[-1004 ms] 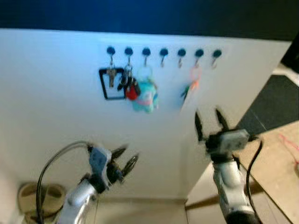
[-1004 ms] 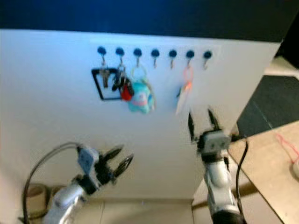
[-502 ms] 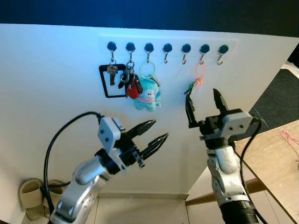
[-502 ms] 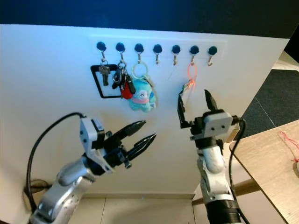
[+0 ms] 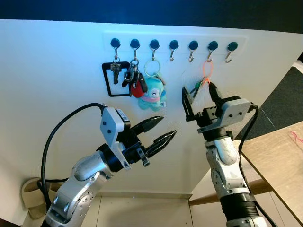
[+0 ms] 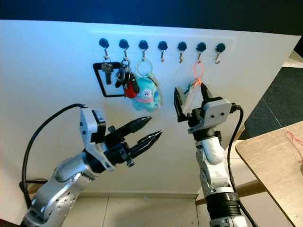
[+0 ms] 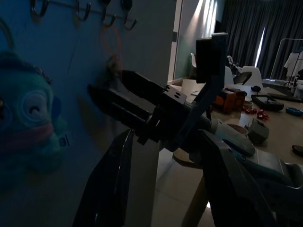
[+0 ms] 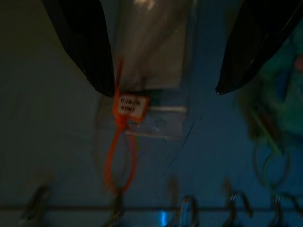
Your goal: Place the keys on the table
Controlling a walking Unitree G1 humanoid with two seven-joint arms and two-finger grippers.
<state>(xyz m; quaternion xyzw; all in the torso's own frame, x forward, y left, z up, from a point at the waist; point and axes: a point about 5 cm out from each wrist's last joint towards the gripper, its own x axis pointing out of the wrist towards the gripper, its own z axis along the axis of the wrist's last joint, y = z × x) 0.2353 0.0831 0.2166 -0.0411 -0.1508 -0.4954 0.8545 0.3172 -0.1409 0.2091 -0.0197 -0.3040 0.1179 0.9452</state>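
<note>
Right gripper raised at wall hooks, fingers wide, straddling keys on orange loop. Left gripper parted, empty. Desk at right.

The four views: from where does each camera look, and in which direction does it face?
Left and right eye views: from the head, facing the white wall with its hook rail; both arms show.
Left wrist view: along the open left gripper, toward the plush keychain and the right gripper.
Right wrist view: between that gripper's open fingers, toward the keys on the orange loop.
All views share the orange loop and hooks.
</note>
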